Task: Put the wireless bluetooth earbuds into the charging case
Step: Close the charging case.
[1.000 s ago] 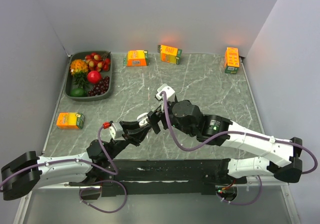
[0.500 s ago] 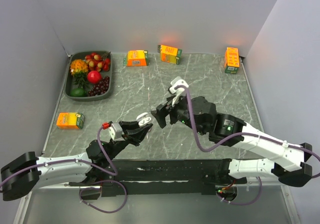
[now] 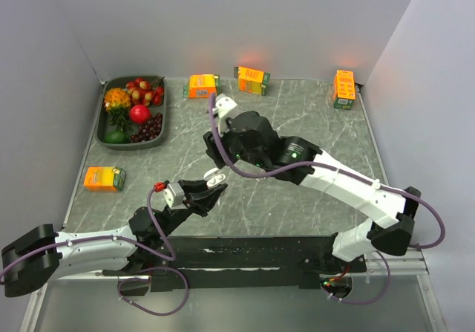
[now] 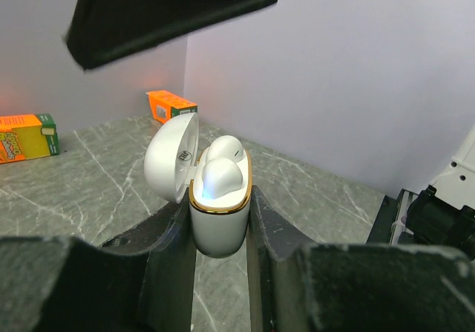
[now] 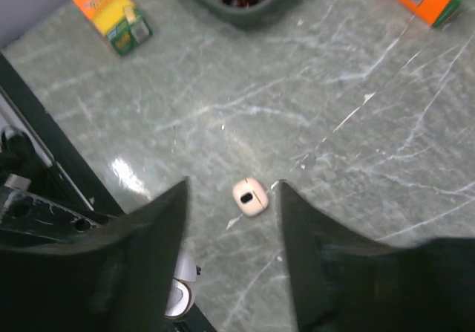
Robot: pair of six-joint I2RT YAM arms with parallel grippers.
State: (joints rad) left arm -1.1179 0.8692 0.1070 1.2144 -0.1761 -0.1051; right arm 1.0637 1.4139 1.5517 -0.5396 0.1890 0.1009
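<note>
Both earbuds (image 4: 222, 177) appear seated; charging case (image 4: 220, 219) open.
Left gripper (image 4: 220, 241) clamps it near the front edge; right gripper (image 5: 231, 189) spread, empty.

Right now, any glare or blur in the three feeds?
Top external: rear cartons bloom orange onto the wall. Left wrist: case sharp, near jaws soft. Right wrist: jaws blurred, glare patch on the table.

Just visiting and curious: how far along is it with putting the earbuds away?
Nearly done, it seems: two white earbuds sit in the open charging case, clamped by the left gripper. The right gripper hovers open and empty. Left, at most: shutting the lid.
</note>
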